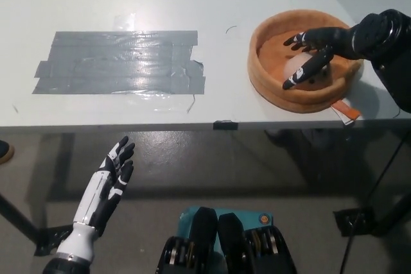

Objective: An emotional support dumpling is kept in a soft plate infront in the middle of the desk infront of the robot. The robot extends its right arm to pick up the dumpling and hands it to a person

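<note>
1. Left hand (110,176): white shell, black fingers with white segment patches, slim white forearm, black cuff at the bottom.
2. Right hand (319,46): all black, glossy, small white marks at the fingertips (289,83).
3. Right arm: bulky, rounded black casing at the wrist.
</note>
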You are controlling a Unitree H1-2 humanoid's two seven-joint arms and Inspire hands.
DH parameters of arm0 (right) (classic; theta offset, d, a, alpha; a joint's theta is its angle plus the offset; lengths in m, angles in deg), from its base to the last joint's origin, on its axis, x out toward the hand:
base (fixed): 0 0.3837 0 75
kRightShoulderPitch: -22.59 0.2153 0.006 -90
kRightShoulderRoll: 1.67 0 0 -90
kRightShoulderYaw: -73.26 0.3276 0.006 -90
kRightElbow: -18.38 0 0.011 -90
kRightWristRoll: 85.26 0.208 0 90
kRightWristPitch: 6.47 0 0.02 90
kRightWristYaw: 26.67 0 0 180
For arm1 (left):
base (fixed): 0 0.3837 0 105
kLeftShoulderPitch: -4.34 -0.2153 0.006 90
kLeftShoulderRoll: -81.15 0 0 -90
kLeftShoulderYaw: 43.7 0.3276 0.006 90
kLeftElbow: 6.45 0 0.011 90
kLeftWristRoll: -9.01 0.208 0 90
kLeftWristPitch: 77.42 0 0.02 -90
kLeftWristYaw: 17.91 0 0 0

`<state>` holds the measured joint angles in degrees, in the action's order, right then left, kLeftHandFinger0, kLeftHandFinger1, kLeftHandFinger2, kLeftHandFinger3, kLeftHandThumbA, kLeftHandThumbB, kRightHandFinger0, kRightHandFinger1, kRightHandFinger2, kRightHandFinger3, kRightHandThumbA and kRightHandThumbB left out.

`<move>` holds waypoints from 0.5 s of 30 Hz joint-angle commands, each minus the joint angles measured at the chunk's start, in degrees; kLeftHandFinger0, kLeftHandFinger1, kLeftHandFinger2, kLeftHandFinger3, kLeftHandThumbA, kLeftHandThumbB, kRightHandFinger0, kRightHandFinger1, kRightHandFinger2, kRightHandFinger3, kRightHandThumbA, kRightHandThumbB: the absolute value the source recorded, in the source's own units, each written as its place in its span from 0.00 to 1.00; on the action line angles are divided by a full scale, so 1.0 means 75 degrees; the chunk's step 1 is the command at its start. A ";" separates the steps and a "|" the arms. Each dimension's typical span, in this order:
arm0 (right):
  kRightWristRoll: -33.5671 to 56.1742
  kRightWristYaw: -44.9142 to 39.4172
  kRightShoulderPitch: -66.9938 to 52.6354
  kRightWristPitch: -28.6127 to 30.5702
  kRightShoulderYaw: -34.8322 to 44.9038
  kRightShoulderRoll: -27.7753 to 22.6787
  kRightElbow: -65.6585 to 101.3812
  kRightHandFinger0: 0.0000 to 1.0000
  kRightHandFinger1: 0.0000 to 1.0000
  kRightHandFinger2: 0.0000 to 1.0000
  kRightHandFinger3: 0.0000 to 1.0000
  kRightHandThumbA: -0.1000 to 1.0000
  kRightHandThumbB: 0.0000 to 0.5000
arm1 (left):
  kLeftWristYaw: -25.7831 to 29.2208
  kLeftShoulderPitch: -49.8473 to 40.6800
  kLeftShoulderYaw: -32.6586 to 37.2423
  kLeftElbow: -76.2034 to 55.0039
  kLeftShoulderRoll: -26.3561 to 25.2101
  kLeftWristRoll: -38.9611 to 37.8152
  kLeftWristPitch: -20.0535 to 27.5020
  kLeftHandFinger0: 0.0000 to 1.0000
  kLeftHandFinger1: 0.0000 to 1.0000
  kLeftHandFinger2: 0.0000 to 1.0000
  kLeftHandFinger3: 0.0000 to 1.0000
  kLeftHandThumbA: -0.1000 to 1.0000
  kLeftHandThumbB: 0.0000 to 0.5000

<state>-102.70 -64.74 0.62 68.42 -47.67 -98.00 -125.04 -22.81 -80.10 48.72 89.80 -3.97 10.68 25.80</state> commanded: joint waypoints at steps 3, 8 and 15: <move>-0.0165 0.0050 0.0748 0.0253 0.0270 -0.0215 -0.0167 1.00 1.00 1.00 1.00 1.00 0.72 | -0.0120 0.0176 -0.0036 -0.0168 -0.0160 0.0030 0.0229 1.00 1.00 1.00 1.00 0.90 0.72; -0.0205 0.0197 0.0834 0.0293 0.0394 -0.0201 -0.0356 1.00 1.00 1.00 1.00 1.00 0.65 | -0.0117 0.0183 -0.0036 -0.0178 -0.0163 0.0041 0.0199 1.00 1.00 1.00 1.00 0.89 0.71; -0.0235 0.0192 0.0868 0.0404 0.0501 -0.0204 -0.0549 1.00 1.00 1.00 1.00 1.00 0.63 | -0.0133 0.0185 -0.0026 -0.0164 -0.0173 0.0036 0.0255 1.00 1.00 1.00 1.00 0.89 0.70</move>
<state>-103.40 -64.48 2.20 69.43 -45.21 -98.04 -128.86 -22.81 -79.85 48.73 89.80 -4.05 10.74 25.79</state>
